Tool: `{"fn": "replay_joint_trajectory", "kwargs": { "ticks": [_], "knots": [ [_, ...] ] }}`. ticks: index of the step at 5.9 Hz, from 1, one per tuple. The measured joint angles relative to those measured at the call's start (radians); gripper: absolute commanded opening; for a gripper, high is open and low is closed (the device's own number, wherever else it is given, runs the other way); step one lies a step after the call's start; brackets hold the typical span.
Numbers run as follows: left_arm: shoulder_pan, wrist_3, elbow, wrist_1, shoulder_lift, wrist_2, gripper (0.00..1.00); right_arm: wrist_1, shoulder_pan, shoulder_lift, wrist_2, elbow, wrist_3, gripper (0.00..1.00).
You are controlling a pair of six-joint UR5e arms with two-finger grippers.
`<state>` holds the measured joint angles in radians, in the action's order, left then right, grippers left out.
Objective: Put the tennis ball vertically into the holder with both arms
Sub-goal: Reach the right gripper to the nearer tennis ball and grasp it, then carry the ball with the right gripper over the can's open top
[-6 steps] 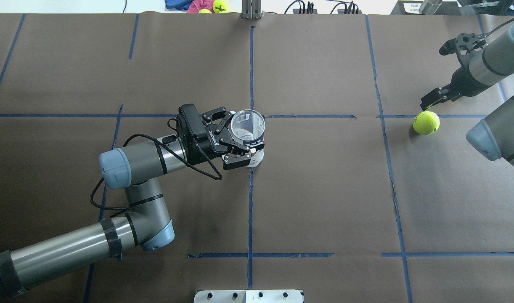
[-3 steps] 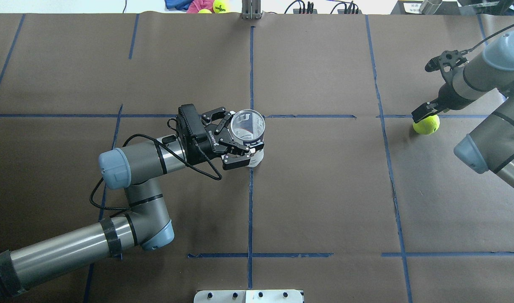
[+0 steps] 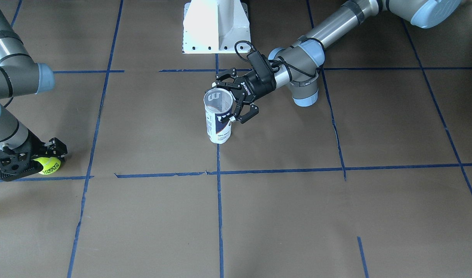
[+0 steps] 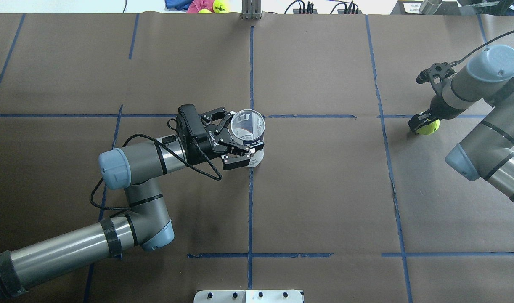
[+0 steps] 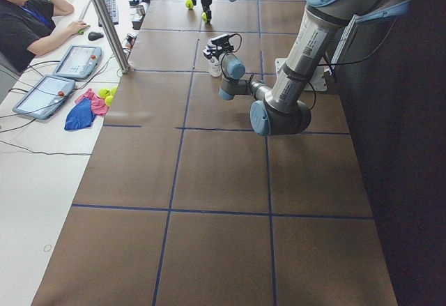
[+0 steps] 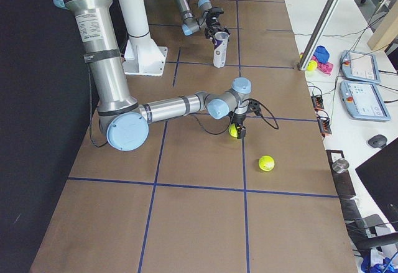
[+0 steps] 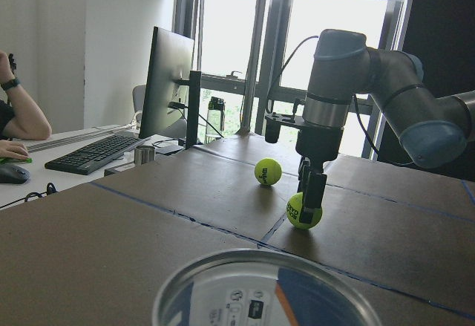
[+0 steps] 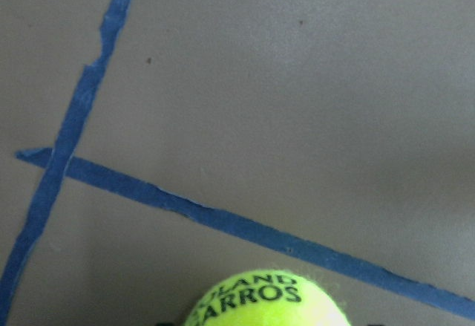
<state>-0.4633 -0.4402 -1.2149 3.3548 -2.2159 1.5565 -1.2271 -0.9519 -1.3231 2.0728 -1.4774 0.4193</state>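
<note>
Tennis ball (image 3: 50,166) rests on desk (image 4: 324,189) toward robot's right end, beside blue tape line (image 4: 450,116). Right pincer (image 3: 43,162) straddles ball, fingers either side; clamped or loose, cannot tell. Holder (image 4: 248,126) stands upright mid-desk, mouth open upward, well apart from ball. Left pincer (image 4: 241,135) stands open around its upper wall.

Matt brown paper covers the desk (image 4: 324,189), crossed by blue tape lines (image 4: 250,210). The tennis ball (image 3: 50,165) is fuzzy felt; the holder (image 3: 219,127), glossy clear plastic; the left arm (image 4: 63,250) and right arm (image 4: 499,170), smooth grey metal.
</note>
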Motion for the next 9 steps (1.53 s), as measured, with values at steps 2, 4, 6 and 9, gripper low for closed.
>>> {"fn": "replay_joint_trajectory", "kwargs": {
  "ticks": [2, 4, 6, 9],
  "knots": [
    [0.0, 0.0, 0.001, 0.0, 0.002, -0.001, 0.99, -0.013, -0.008, 0.039, 0.011, -0.047, 0.066, 0.13],
    [0.0, 0.0, 0.001, 0.0, 0.002, -0.001, 0.99, -0.187, 0.004, 0.147, 0.023, -0.216, 0.261, 0.13],
    [0.0, 0.001, 0.002, 0.0, 0.0, -0.001, 0.99, -0.48, 0.076, 0.297, 0.019, -0.406, 0.438, 0.14],
    [0.001, 0.002, 0.004, -0.001, -0.001, 0.0, 0.89, -0.653, 0.257, 0.553, -0.073, -0.44, 0.743, 0.15]
  ]
}}
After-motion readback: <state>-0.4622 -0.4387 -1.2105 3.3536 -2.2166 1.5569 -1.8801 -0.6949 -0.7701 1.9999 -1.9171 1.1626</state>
